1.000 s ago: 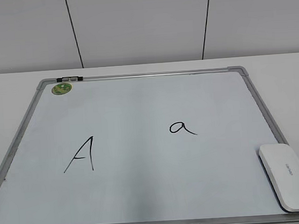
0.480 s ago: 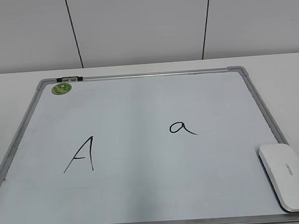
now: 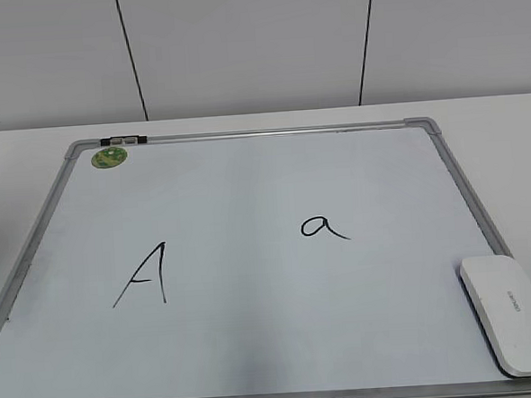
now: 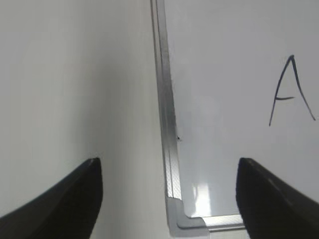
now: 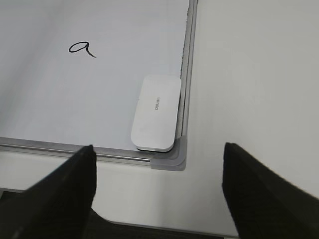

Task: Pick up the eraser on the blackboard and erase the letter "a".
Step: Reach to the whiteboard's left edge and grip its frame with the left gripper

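Observation:
The blackboard (image 3: 256,344), a white board in a silver frame, lies flat on the table. The eraser (image 3: 511,313) is a white rounded block in the board's near right corner; it also shows in the right wrist view (image 5: 156,112). The letter "a" (image 3: 321,226) is right of centre, also seen in the right wrist view (image 5: 82,49). A capital "A" (image 3: 146,274) is on the left. My right gripper (image 5: 157,159) is open and empty, above the table just short of the eraser. My left gripper (image 4: 168,172) is open and empty over the board's near left corner.
A round green sticker (image 3: 110,157) sits in the board's far left corner. White table (image 3: 505,139) surrounds the board. A grey panelled wall (image 3: 247,47) stands behind. The table's front edge (image 5: 164,230) runs just below the right gripper.

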